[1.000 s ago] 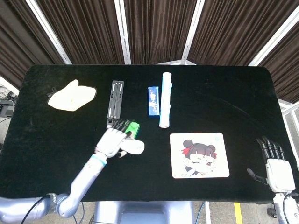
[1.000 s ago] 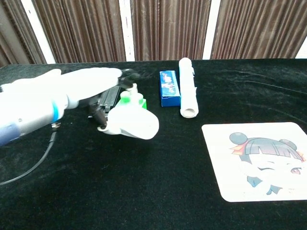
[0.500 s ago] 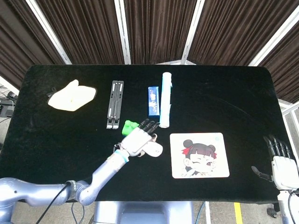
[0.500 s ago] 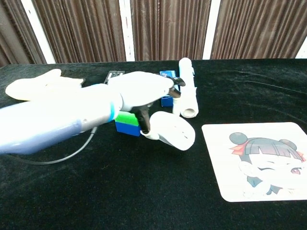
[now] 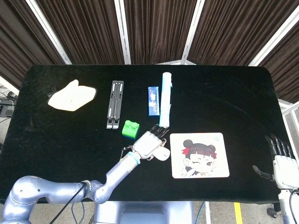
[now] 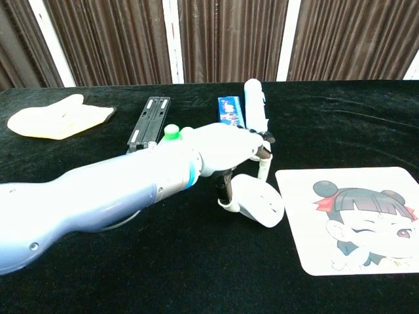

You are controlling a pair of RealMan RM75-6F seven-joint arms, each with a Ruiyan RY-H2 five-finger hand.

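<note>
Black cloth-covered table [image 5: 233, 88] carries everything. Square white mouse mat printed with a cartoon girl [image 5: 199, 155] lies front right. Left hand [image 5: 150, 143] holds a white computer mouse [image 6: 257, 202] just off the mat's left edge, fingers on the far side, thumb on the near side; likely carried low. Right hand [image 5: 281, 161] hangs off the table's right edge, fingers straight and apart, holding nothing. Green toy brick [image 5: 131, 128] sits just behind the left hand. No containers present.

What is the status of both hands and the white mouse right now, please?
Left hand grips white mouse, just short of cartoon mouse pad. Right hand open, idle at table edge. White roll close behind.
</note>
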